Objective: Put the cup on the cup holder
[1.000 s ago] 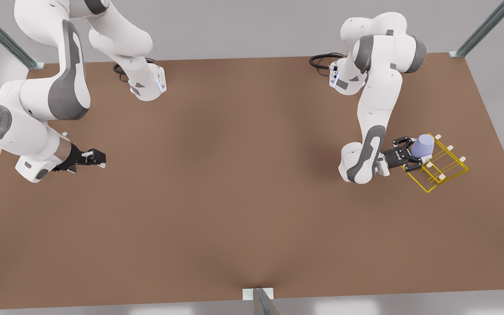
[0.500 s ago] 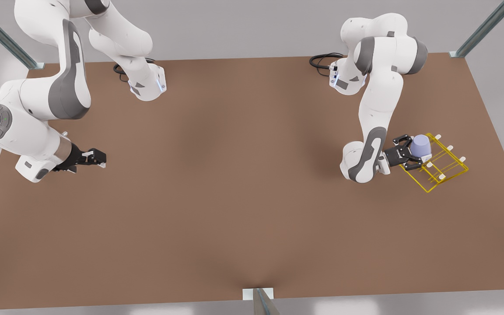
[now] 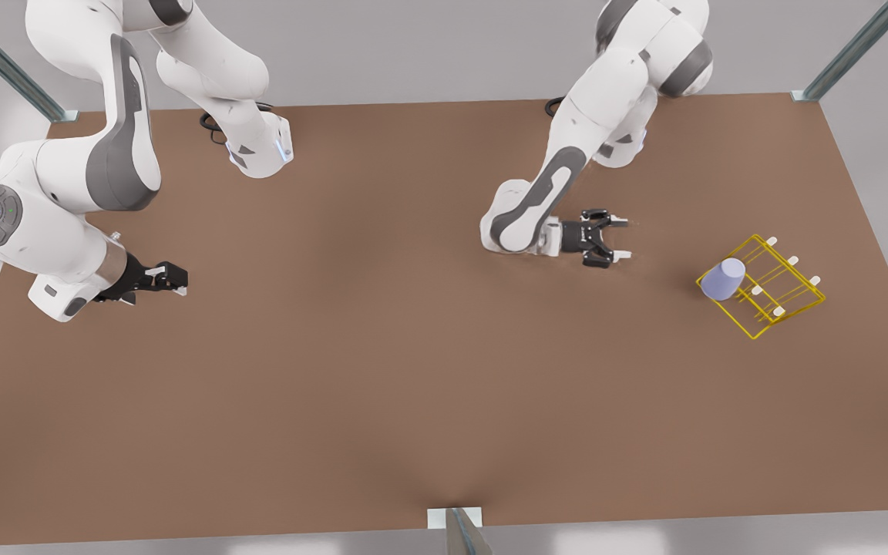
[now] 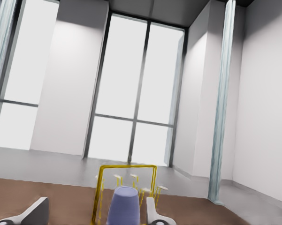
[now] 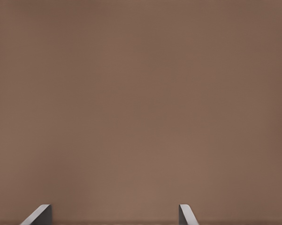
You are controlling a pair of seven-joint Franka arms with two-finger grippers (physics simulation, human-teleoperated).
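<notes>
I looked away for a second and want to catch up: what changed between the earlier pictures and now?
The left gripper let go of the cup, which now sits upside down on the cup holder at its end toward the front view's left. That arm pulled back toward the table's middle, gripper open. The right gripper, waiting at the front view's left, and the holder stayed put.

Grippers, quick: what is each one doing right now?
Left gripper: open, holding nothing, apart from the cup on the cup holder.
Right gripper: open, empty, waiting over the table.
</notes>
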